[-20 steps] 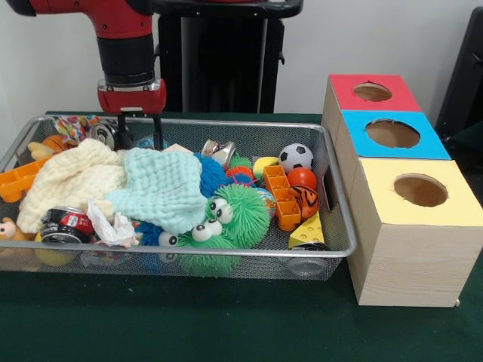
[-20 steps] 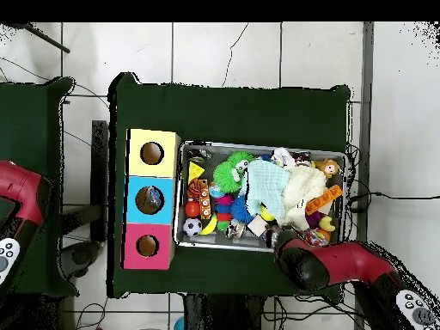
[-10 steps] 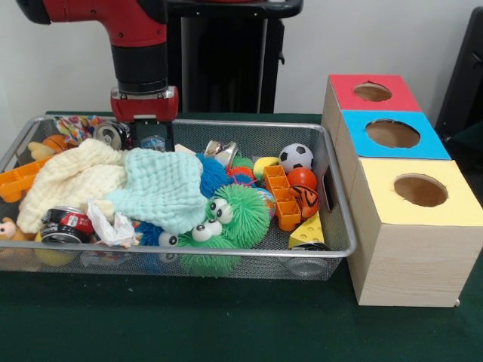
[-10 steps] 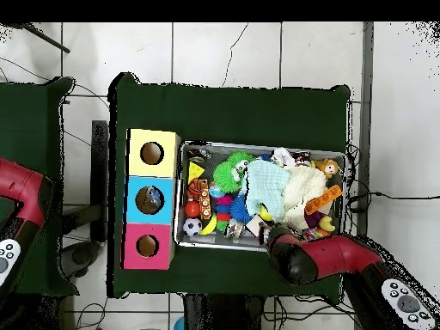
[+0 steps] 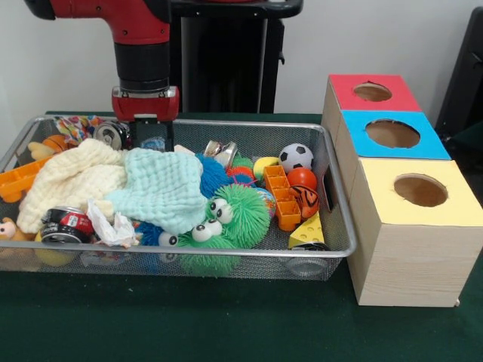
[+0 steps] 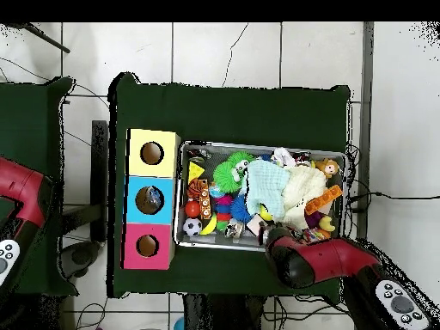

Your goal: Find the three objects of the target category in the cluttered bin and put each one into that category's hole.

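A wire mesh bin [image 5: 339,226] holds mixed clutter: a mint cloth [image 5: 162,185], a cream cloth [image 5: 72,181], a green fuzzy toy with eyes [image 5: 234,215], a soccer ball [image 5: 296,157], an orange ball [image 5: 302,178], a cheese wedge [image 5: 308,230] and several cans, among them a silver can [image 5: 109,134] and a red can [image 5: 64,225]. My gripper [image 5: 153,136] is low at the bin's far rim. It is open, with its fingers on either side of a small bluish thing [image 5: 153,142]. From overhead, the arm [image 6: 296,258] hides the gripper.
Three boxes with round holes stand in a row beside the bin: red [image 5: 400,98], blue [image 5: 426,143] and yellow [image 5: 453,211]. An orange grid block [image 5: 281,196] lies near the balls. Green cloth covers the table [image 5: 189,317].
The arm has shifted to the right along the bin's far rim over the last second. It has hardly moved in the last half second. The bin's contents lie as before.
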`<act>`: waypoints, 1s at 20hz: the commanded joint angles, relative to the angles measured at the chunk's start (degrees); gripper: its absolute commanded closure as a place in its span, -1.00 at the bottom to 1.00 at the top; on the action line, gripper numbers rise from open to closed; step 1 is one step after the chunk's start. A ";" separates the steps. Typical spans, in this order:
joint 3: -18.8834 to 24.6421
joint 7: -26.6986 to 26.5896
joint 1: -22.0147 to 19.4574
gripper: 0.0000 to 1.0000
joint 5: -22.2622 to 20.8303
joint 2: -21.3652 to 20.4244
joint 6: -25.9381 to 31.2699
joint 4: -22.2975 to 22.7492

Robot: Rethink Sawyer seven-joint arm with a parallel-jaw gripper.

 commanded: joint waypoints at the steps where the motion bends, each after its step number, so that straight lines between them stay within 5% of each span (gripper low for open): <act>1: -2.29 0.71 0.51 -1.00 -4.35 6.63 -2.09 -5.84; 5: -1.20 -1.03 -0.62 -1.00 -3.75 7.03 -1.32 -5.78; 6: -0.91 -1.19 -1.01 1.00 -3.47 7.11 -1.41 -5.70; 20: 1.51 -3.54 -3.13 1.00 -2.73 7.44 0.50 -5.41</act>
